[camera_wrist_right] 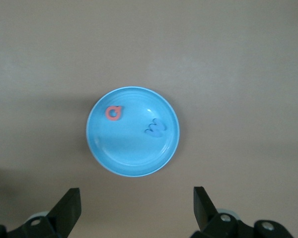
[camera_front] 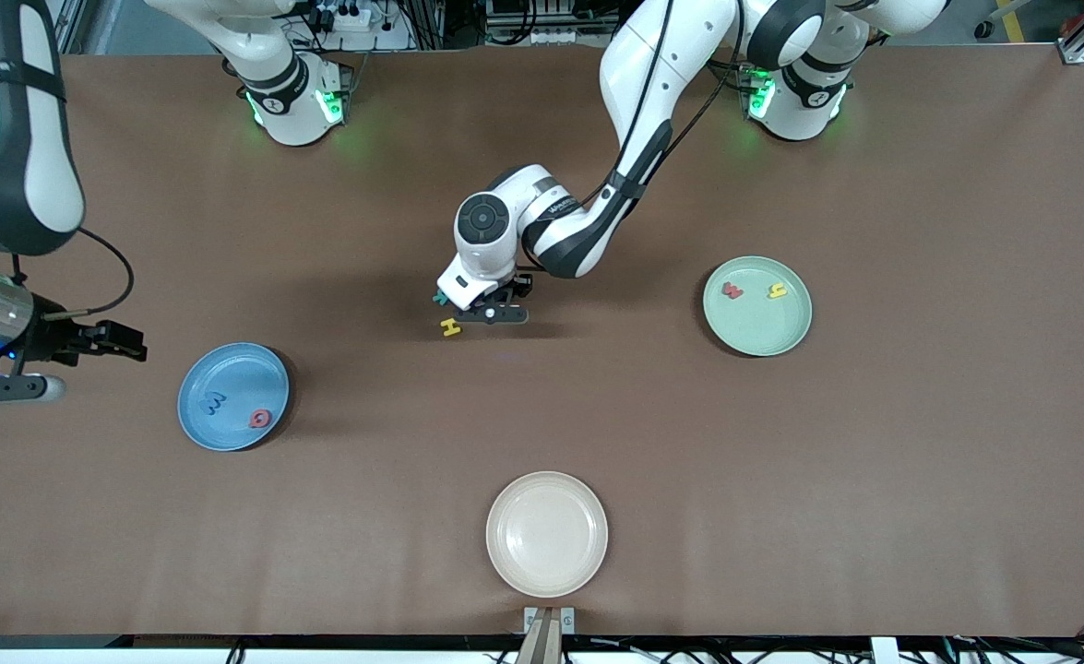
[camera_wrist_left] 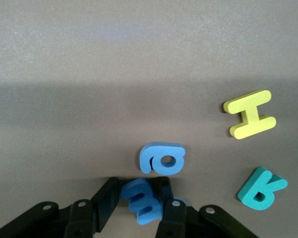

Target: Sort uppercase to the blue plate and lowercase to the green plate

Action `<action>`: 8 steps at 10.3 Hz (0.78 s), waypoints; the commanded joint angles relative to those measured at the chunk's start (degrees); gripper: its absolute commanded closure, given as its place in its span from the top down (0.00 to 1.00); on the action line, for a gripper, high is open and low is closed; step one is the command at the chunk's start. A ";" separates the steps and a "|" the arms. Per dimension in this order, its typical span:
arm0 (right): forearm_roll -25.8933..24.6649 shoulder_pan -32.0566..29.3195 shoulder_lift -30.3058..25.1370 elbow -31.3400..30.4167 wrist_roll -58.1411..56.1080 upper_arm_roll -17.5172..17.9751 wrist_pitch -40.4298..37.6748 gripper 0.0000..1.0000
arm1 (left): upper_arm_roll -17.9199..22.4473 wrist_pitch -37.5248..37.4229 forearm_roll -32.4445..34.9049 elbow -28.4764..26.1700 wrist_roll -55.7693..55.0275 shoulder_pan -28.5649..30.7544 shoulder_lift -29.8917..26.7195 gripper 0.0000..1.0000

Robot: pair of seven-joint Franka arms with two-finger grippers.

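Observation:
My left gripper (camera_front: 484,312) is down at the table's middle, its jaws closing on a blue E-like lowercase letter (camera_wrist_left: 145,201). Beside it lie a blue a (camera_wrist_left: 162,158), a yellow uppercase H (camera_front: 450,326) (camera_wrist_left: 250,114) and a teal R (camera_front: 437,298) (camera_wrist_left: 262,188). The blue plate (camera_front: 237,369) (camera_wrist_right: 129,146) holds a blue W (camera_front: 214,403) (camera_wrist_right: 155,128) and a red Q (camera_front: 260,420) (camera_wrist_right: 113,113). The green plate (camera_front: 758,327) holds a small red w (camera_front: 732,290) and a yellow h (camera_front: 777,291). My right gripper (camera_front: 122,343) (camera_wrist_right: 136,208) waits open above the table beside the blue plate.
A cream-white plate (camera_front: 547,533) sits near the table edge closest to the front camera. The brown tabletop lies bare between the three plates.

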 commanded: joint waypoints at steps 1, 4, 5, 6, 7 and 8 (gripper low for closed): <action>1.68 -2.26 -1.65 -1.85 0.48 1.42 0.17 1.00 | 0.37 -0.02 0.76 1.36 -0.44 -0.64 1.30 0.35; 1.68 -1.82 -1.48 -0.72 0.48 1.51 0.17 1.00 | 0.37 -0.46 0.58 1.27 -0.44 -0.64 1.22 0.31; 1.77 -1.47 -1.47 -0.54 0.57 1.51 0.26 1.00 | 0.29 -0.55 0.58 1.27 -0.45 -0.64 1.22 0.29; 1.77 -0.94 -1.39 -0.19 0.74 1.51 0.34 1.00 | 0.28 -0.72 0.41 1.18 -0.45 -0.64 1.22 0.24; 1.69 -0.42 -1.39 -0.18 2.49 1.51 0.52 1.00 | 0.28 -0.73 0.41 1.18 -0.45 -0.64 1.22 0.22; 1.68 0.11 -1.30 -0.18 3.98 1.51 0.61 1.00 | 0.28 -0.73 0.41 1.18 -0.45 -0.64 1.22 0.22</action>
